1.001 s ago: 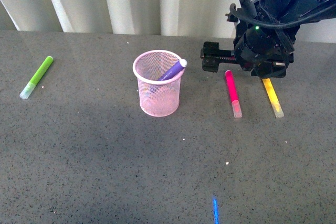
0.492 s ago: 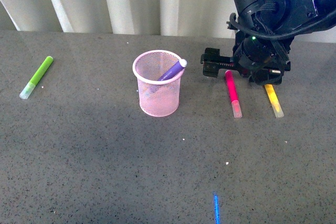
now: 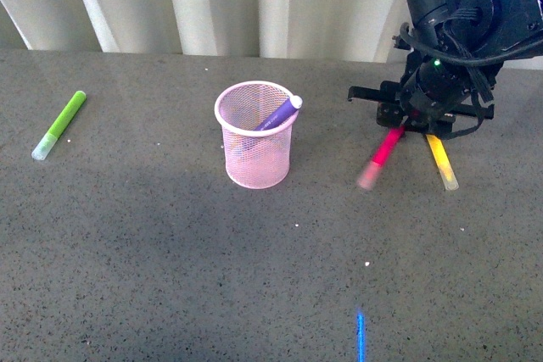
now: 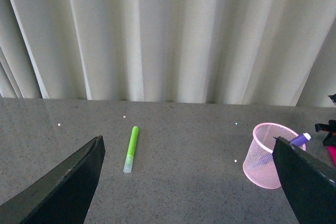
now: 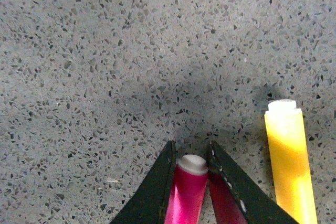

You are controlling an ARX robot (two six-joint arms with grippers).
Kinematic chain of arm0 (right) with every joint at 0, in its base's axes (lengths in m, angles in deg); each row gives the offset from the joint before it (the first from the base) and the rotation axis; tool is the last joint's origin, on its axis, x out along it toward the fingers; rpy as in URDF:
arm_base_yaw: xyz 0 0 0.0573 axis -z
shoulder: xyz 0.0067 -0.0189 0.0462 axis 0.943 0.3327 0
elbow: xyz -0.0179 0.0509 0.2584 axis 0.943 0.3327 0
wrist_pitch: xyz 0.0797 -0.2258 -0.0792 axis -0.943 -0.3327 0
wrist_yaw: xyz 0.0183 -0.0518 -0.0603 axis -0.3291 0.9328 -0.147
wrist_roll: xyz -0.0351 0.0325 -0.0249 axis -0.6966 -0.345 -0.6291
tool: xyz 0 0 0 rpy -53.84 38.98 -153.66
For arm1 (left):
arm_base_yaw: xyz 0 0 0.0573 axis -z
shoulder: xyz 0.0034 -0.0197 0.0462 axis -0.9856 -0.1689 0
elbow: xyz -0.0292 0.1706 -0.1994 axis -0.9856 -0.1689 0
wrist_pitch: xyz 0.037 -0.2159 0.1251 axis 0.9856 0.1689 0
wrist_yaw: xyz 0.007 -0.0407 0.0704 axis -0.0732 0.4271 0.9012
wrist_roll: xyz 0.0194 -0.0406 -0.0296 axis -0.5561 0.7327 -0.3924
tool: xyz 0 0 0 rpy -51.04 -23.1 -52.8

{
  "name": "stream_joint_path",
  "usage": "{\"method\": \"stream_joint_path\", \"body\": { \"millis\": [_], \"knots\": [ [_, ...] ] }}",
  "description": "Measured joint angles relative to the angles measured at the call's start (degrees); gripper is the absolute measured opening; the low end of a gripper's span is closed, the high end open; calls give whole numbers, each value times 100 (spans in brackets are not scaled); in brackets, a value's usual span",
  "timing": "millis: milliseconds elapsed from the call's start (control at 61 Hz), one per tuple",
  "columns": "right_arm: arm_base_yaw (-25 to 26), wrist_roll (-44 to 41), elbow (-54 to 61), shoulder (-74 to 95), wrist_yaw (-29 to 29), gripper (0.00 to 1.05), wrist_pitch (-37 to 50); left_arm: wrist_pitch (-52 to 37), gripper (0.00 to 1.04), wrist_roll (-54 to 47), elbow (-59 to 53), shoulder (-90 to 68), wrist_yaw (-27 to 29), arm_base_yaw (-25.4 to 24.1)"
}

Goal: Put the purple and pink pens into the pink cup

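The pink cup (image 3: pixel 256 135) stands mid-table with the purple pen (image 3: pixel 279 114) leaning inside it, back end over the rim. To its right my right gripper (image 3: pixel 399 129) is shut on the pink pen (image 3: pixel 381 155), which lies slanted and blurred, its pale cap end toward the cup. In the right wrist view the pink pen (image 5: pixel 187 192) sits pinched between the two dark fingers (image 5: pixel 156 187). My left gripper (image 4: pixel 186 182) is open and high, well away from the cup (image 4: pixel 268 155), holding nothing.
A yellow pen (image 3: pixel 441 161) lies on the grey table just right of the pink pen, seen close beside the fingers as the yellow pen (image 5: pixel 289 161). A lime-green pen (image 3: pixel 59 125) lies far left. A blue mark (image 3: pixel 361 336) is near the front edge.
The right gripper has shut on the pink pen and turned it on the table, so the pen now lies slanted, its cap end toward the cup. The arm has shifted right.
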Motion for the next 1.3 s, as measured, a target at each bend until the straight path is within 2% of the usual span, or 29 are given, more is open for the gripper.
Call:
{"method": "stream_joint_path", "body": {
  "millis": [82,410,788,935,1083,1296],
  "knots": [
    [42,-2,20,-11,-28,12,37,0,98,0,0,0,0,0],
    [98,26,245,-120,-59,12,334,0,98,0,0,0,0,0],
    [-26,553,922,-1263,-828,12,1692,0,98,0,0,0,0,0],
    [-192,636,1596,-2240,-1169,11,2997,0,98,0,0,0,0,0],
    [-474,356,2247,-3027,-1283,11,4210,0,98,-2,0,0,0,0],
    [-1043,-402,2527,-3158,-1432,11,5268,0,98,-2,0,0,0,0]
  ]
}}
